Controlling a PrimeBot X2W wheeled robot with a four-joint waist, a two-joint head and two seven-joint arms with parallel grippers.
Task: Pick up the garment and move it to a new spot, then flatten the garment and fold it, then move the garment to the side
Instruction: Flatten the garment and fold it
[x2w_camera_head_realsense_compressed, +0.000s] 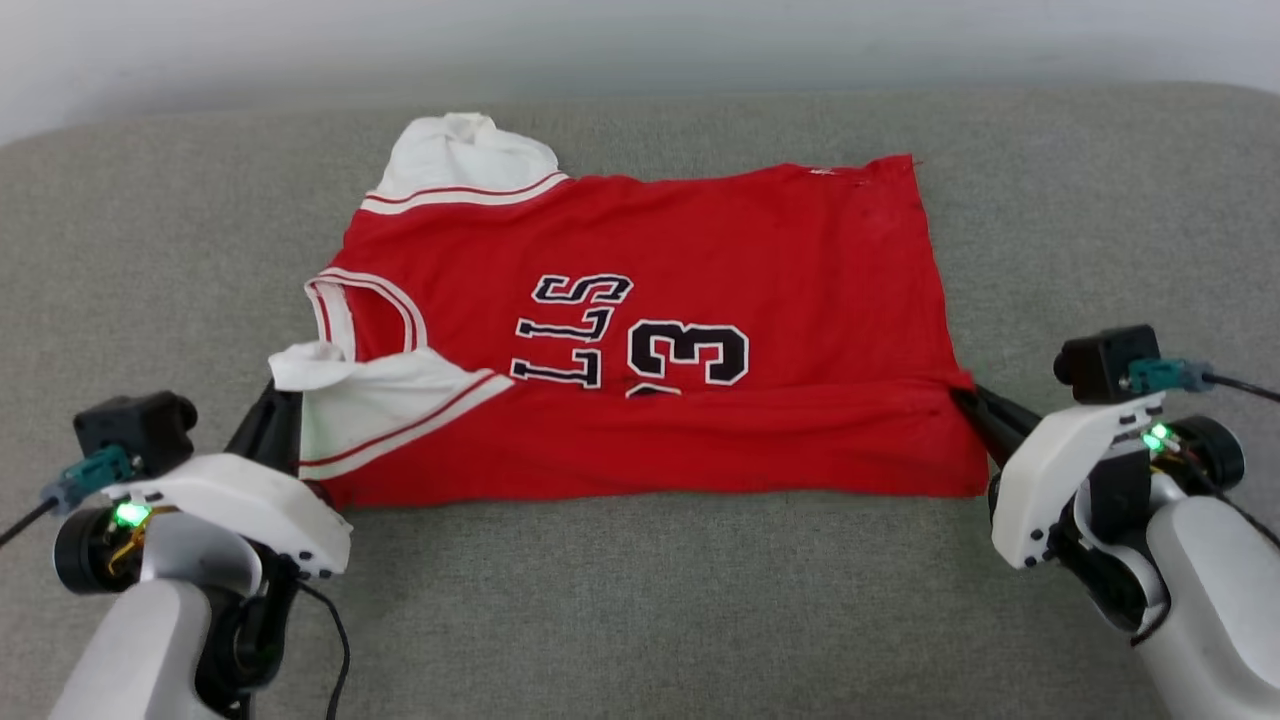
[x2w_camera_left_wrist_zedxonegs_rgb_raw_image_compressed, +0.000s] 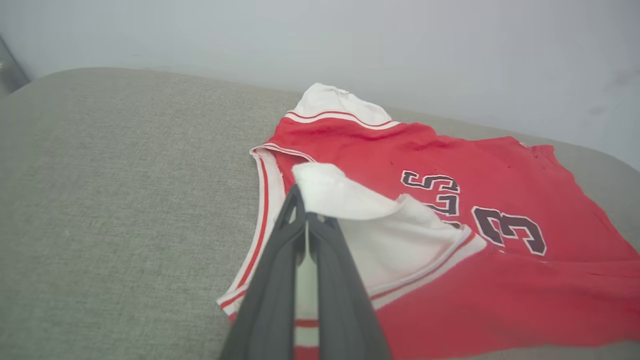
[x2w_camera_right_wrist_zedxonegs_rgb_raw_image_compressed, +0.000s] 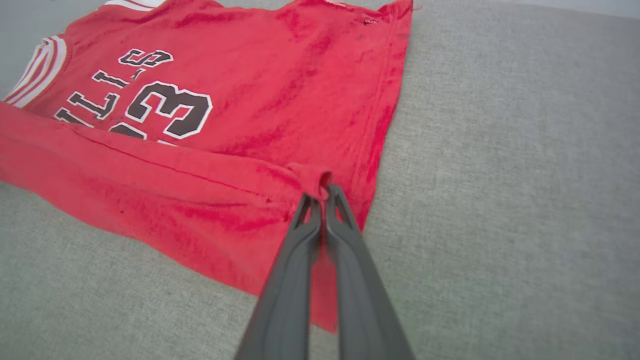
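The red garment (x2w_camera_head_realsense_compressed: 700, 270) lies spread on the grey cushion, neck end to the left, hem to the right, its near long edge folded over the black-and-white print. My left gripper (x2w_camera_head_realsense_compressed: 283, 392) is shut on the near white sleeve end (x2w_camera_left_wrist_zedxonegs_rgb_raw_image_compressed: 330, 192), which is lifted and turned over the front. My right gripper (x2w_camera_head_realsense_compressed: 968, 392) is shut on the near hem corner (x2w_camera_right_wrist_zedxonegs_rgb_raw_image_compressed: 315, 180) of the folded red strip. In the wrist views each pair of fingers pinches fabric at its tips. The far white sleeve (x2w_camera_head_realsense_compressed: 460, 155) lies bunched at the back left.
The grey cushion (x2w_camera_head_realsense_compressed: 640, 600) stretches wide, with bare fabric in front of the garment and on both sides. A pale wall (x2w_camera_head_realsense_compressed: 640, 40) rises right behind the cushion's back edge. Cables trail from both wrists.
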